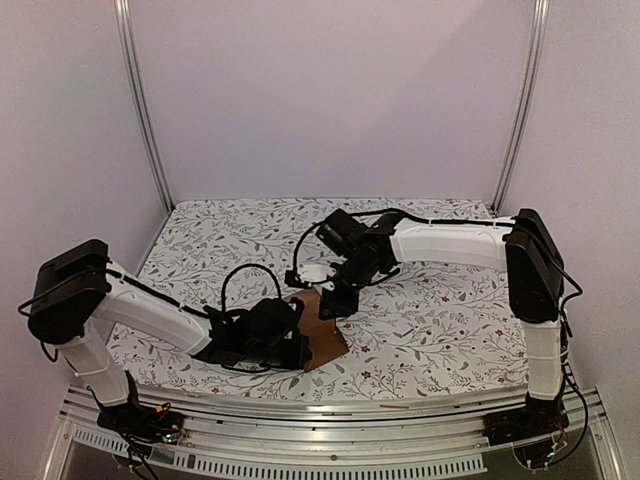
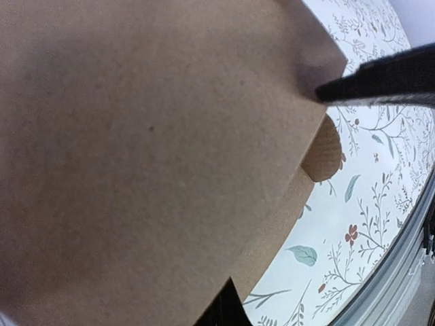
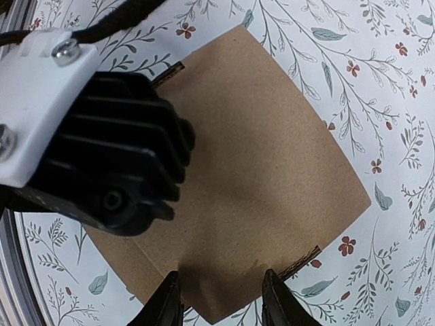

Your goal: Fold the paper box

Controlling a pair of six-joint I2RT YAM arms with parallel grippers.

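Observation:
The paper box (image 1: 327,343) is a partly folded sheet of plain brown cardboard near the table's front middle. It fills most of the left wrist view (image 2: 149,156), hiding nearly all of my left gripper (image 2: 221,314); only a dark fingertip shows beneath its edge. My left gripper (image 1: 298,345) is shut on the sheet's left edge. The right wrist view shows the sheet (image 3: 265,170) with the left arm's black wrist housing (image 3: 115,170) over its left side. My right gripper (image 3: 221,302) is open, its fingers set on either side of the sheet's near corner. One right finger (image 2: 380,81) crosses the left wrist view.
A floral tablecloth (image 1: 450,320) covers the table. An aluminium rail (image 1: 330,410) runs along the near edge, and is also seen from the left wrist as the rail (image 2: 401,265). White walls and two metal posts (image 1: 145,110) enclose the back and sides.

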